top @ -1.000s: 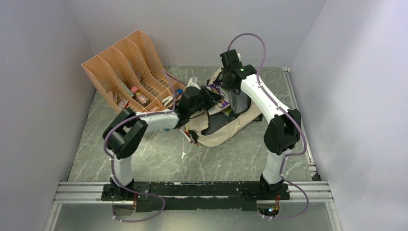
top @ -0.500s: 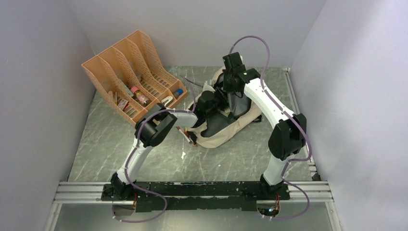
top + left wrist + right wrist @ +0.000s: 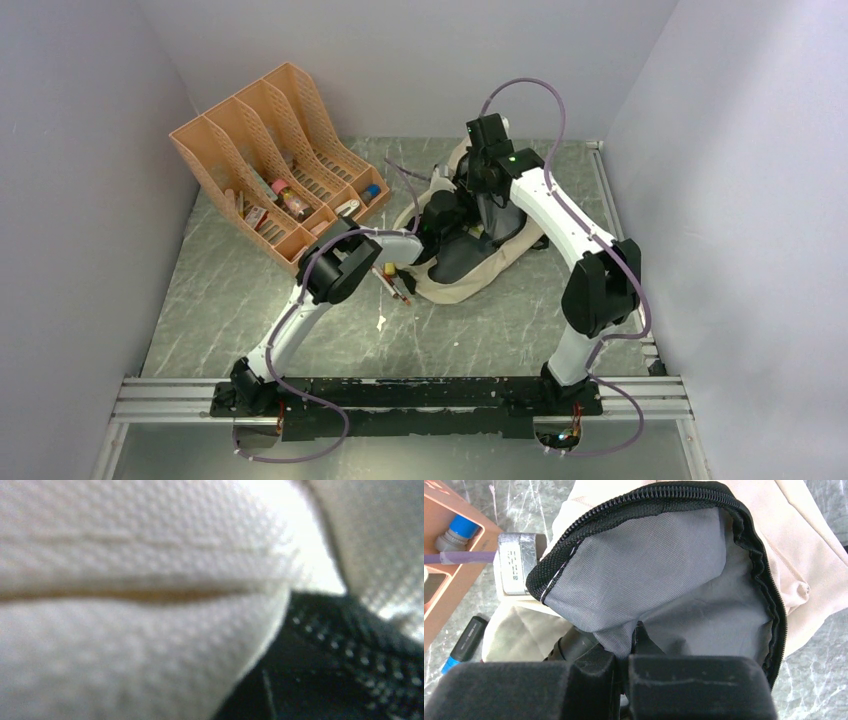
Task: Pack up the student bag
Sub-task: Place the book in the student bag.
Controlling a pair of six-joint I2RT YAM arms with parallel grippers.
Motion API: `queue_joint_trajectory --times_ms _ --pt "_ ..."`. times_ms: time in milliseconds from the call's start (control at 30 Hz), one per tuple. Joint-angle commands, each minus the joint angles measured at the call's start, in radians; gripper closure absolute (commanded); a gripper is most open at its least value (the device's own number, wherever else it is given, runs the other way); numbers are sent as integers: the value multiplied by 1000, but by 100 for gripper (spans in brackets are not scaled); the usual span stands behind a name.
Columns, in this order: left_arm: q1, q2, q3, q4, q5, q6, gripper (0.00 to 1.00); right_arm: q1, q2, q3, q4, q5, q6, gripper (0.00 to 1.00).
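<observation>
From above, the student bag (image 3: 460, 285), a soft cream fabric backpack with black zips and dark grey lining, lies on the grey marbled table (image 3: 250, 320) right of centre and towards the back, with its mouth gaping. An orange plastic file organizer (image 3: 265, 140) stands at the back left, its right end close beside the bag, with small items in its slots. A few pens (image 3: 393, 283) lie on the table just beside the bag's left edge. Both arms reach over the bag. The left hand (image 3: 447, 212) is down at the bag's left side and the right hand (image 3: 480, 195) is above the opening. From here I cannot tell how either hand is set.

The left wrist camera is pressed right up against the bag (image 3: 125, 645). It shows only blurred cream weave with a seam across it, and black zip teeth (image 3: 350, 645) at the lower right. No fingers show, so I cannot tell how far the left hand is open or whether it has hold of anything.

The right wrist camera looks into the bag's mouth (image 3: 654, 570), where the black zip (image 3: 664, 495) curves round the grey lining. The right hand (image 3: 624, 660) has its two black fingers pressed together, and a fold of that lining runs down to where they meet, apparently nipped between them. To the left are a silver-grey block (image 3: 516, 565) on the left arm, a purple cable (image 3: 459, 557), a corner of the organizer (image 3: 439, 595) and a black marker with a blue end (image 3: 466, 640) on the table.
</observation>
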Motion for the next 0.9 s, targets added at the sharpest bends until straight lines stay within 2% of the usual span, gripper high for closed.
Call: queue_joint_trajectory --times_ms 0,367,667,733,867 --pt "15 -39 -15 132 -113 -3 95 18 -84 -19 52 -36 25 100" --pt "51 -128 -194 252 -137 -30 95 18 -80 -33 57 -22 20 100" --pt "76 -129 -223 292 -134 -62 95 17 -78 -38 61 -22 18 100" --pt "77 -115 -207 288 -119 -65 84 18 -76 -37 62 -23 18 100" --pt "76 -96 -176 264 -86 -68 55 18 -72 -38 62 -27 16 100"
